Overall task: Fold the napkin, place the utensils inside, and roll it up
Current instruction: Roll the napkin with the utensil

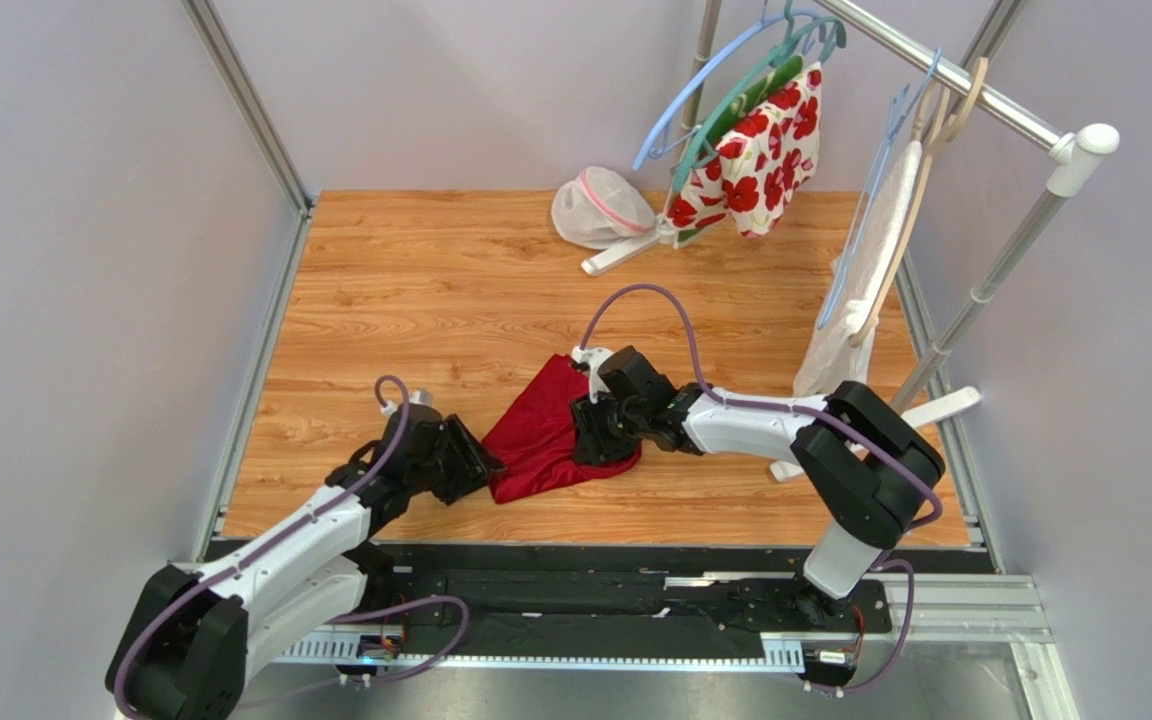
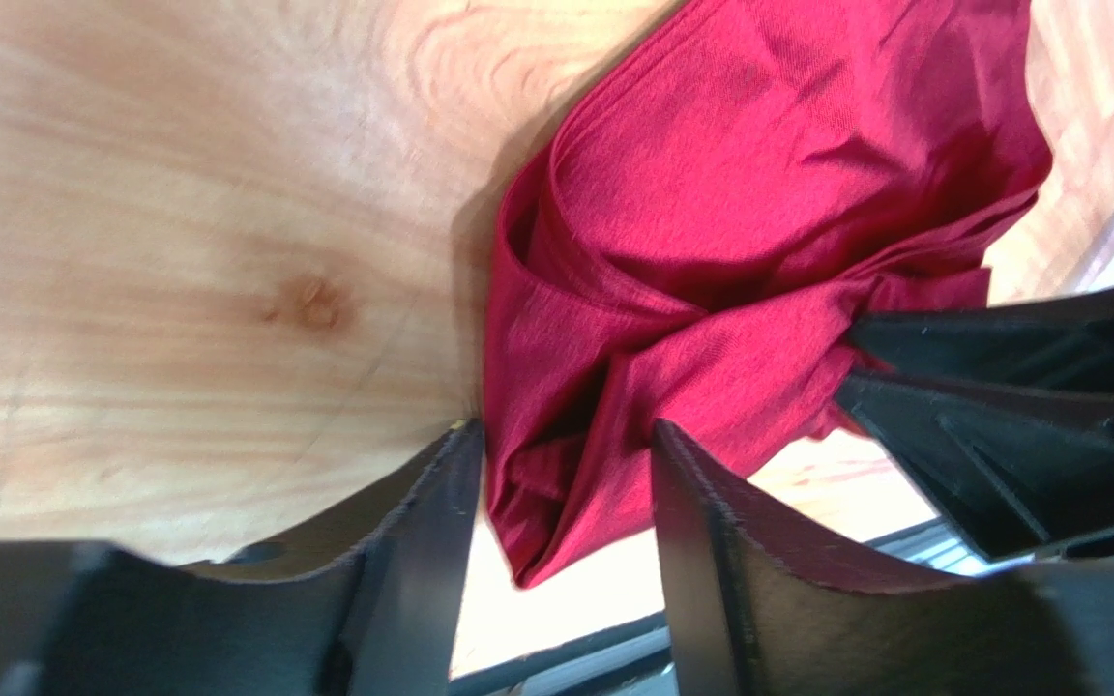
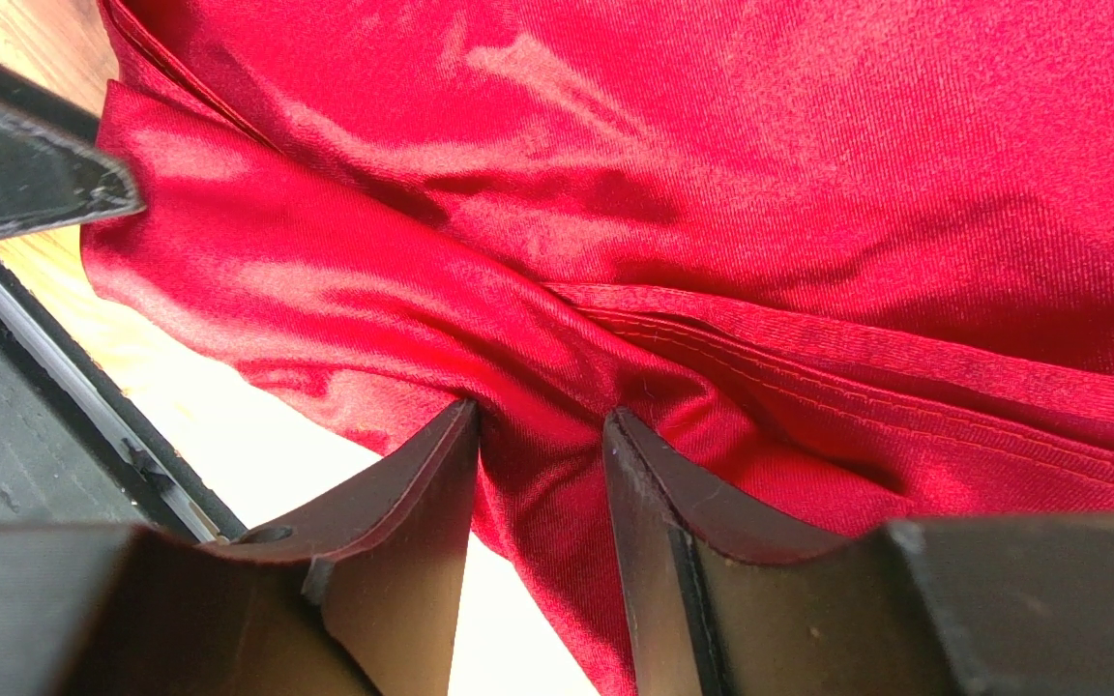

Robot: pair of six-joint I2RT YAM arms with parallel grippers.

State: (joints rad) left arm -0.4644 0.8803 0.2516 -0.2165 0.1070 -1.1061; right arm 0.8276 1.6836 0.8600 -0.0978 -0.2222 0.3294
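The dark red napkin lies bunched and creased on the wooden table, near its front edge. My left gripper is at the napkin's left end. In the left wrist view its jaws stand apart, with a hanging corner of the napkin loose between them. My right gripper is on the napkin's right side. In the right wrist view it pinches a gathered fold of the napkin, with creases running out from the fingertips. No spoon or other utensil is in view.
A metal clothes rack stands at the back right with several hangers, a white cloth with red flowers and a white towel. A white mesh bag lies at the back. A black rail runs along the table's front edge.
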